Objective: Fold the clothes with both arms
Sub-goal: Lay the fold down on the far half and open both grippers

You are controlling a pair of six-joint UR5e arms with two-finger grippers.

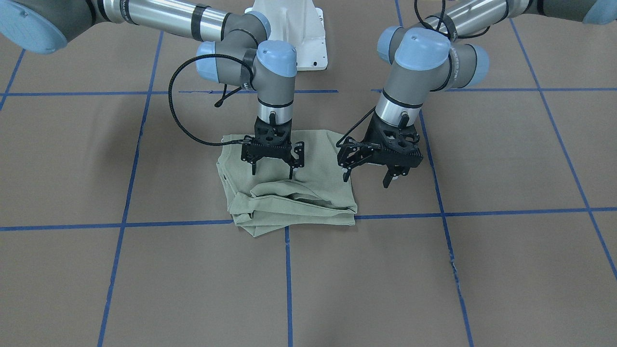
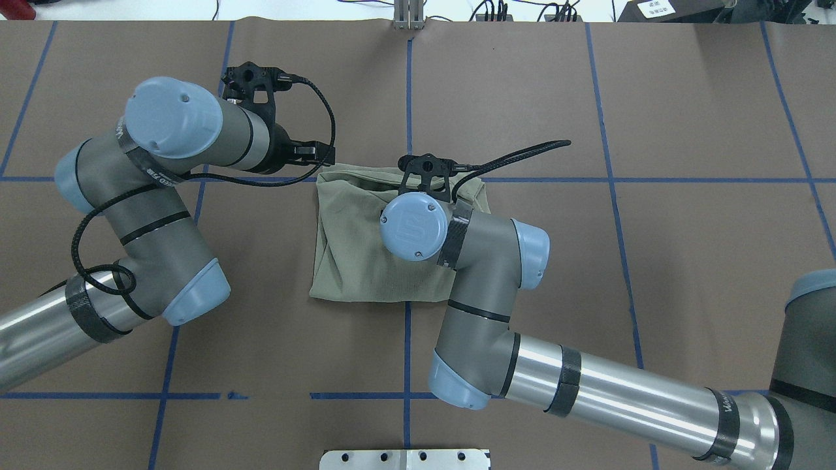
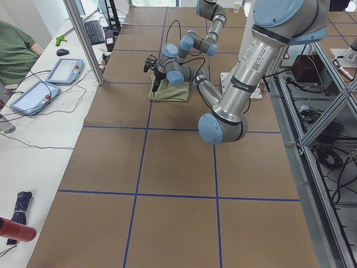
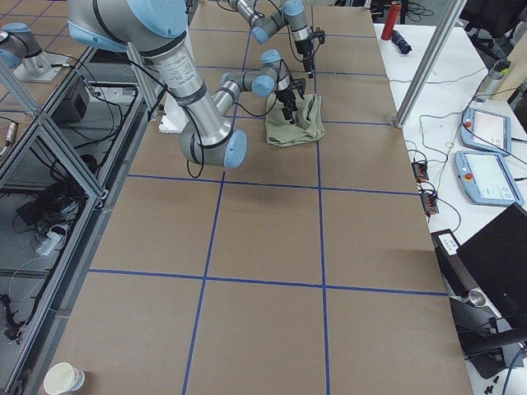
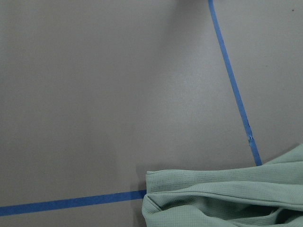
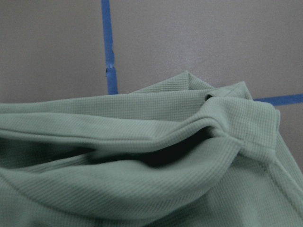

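Overhead exterior | folded shirt (image 2: 356, 248) | long axis left-right | bunched edge far

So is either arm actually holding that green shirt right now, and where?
Nothing is held. The right end effector hangs open over the folded shirt; the left end effector is open beside its edge.

Brown table surface (image 5: 94, 94) filled most of the frame. Folded pale green shirt (image 5: 227, 194) lay near right, edges layered. One blue tape line (image 5: 235, 85) ran far to near on the right. Second tape line (image 5: 71, 202) crossed near left. Both reached the shirt's edge.
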